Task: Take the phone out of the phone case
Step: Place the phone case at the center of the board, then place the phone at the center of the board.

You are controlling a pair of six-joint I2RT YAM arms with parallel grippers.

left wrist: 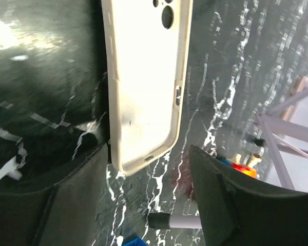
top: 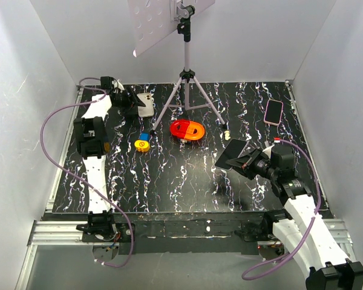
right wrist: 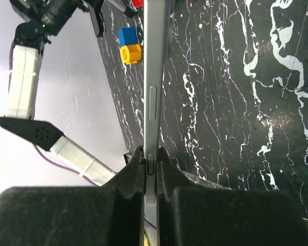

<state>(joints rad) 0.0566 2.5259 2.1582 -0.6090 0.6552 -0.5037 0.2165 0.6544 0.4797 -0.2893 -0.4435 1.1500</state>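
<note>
Left gripper (left wrist: 148,154) released, fingers apart astride end of empty case (left wrist: 143,77) lying flat on table (top: 187,181). Right gripper (right wrist: 150,154) clenched on phone (right wrist: 154,77), held edge-on, well apart from case.

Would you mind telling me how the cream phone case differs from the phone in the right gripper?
The cream phone case lies flat on the table; the phone is held in the air. The case is loose, its near end between the fingers of the open left gripper; the phone is clamped in the shut right gripper. The case is cream and empty; the phone is dark with a grey edge. Both are slim rectangles.
</note>
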